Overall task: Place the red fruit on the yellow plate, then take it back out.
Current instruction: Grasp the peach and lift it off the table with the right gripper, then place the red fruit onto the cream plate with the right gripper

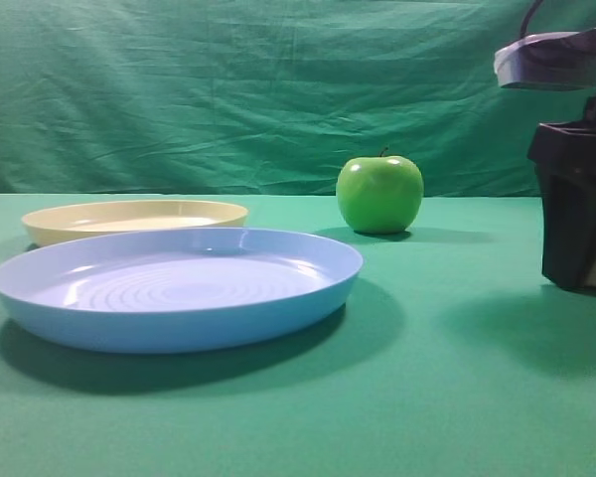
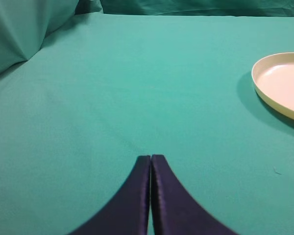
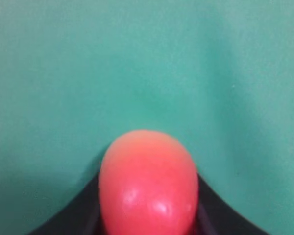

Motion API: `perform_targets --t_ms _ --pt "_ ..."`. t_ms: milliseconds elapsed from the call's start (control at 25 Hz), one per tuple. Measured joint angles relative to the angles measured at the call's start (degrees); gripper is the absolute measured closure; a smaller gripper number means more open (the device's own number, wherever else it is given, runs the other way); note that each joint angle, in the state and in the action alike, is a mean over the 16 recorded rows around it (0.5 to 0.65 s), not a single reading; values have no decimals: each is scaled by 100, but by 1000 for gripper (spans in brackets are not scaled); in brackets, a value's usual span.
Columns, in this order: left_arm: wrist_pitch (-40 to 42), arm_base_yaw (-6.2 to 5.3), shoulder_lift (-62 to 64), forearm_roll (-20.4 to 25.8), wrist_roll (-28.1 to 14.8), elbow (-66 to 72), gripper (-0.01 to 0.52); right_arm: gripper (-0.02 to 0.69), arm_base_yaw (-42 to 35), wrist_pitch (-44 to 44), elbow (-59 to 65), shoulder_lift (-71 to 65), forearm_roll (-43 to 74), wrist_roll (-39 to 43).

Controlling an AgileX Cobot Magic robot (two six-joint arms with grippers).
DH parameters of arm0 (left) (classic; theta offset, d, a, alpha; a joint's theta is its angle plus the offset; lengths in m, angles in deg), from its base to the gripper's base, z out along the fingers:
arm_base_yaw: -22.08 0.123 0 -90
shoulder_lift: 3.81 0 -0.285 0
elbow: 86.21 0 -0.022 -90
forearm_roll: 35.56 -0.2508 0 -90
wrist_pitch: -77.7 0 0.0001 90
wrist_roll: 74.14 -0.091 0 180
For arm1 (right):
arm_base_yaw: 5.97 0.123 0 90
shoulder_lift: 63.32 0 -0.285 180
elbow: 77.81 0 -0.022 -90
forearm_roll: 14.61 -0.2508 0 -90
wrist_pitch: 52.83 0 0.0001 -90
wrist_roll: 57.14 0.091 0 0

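Note:
The red fruit [image 3: 147, 166], red-pink and glossy, fills the bottom centre of the right wrist view. The dark fingers [image 3: 208, 208] of my right gripper [image 3: 148, 208] press against both of its sides, just above the green cloth. In the exterior view this gripper [image 1: 576, 214] is a dark block at the far right edge, and the fruit is hidden behind it. The yellow plate [image 1: 134, 217] lies at the back left, far from that gripper, with nothing on it. My left gripper [image 2: 151, 158] is shut, holds nothing, and hovers over bare cloth left of the yellow plate [image 2: 281, 83].
A large light blue plate [image 1: 179, 288] with concentric ridges sits in front of the yellow one. A shiny green apple [image 1: 379, 194] stands at the back centre. Green cloth covers the table and hangs as the backdrop.

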Motion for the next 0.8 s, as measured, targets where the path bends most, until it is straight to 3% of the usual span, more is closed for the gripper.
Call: perform_targets --t_ms 240,800 --pt "0 0 0 0 0 0 514 429 118 -741 -1147 -36 -92 -136" --pt "0 0 0 0 0 0 514 450 1347 -1444 -4097 -1088 -840 -1065"
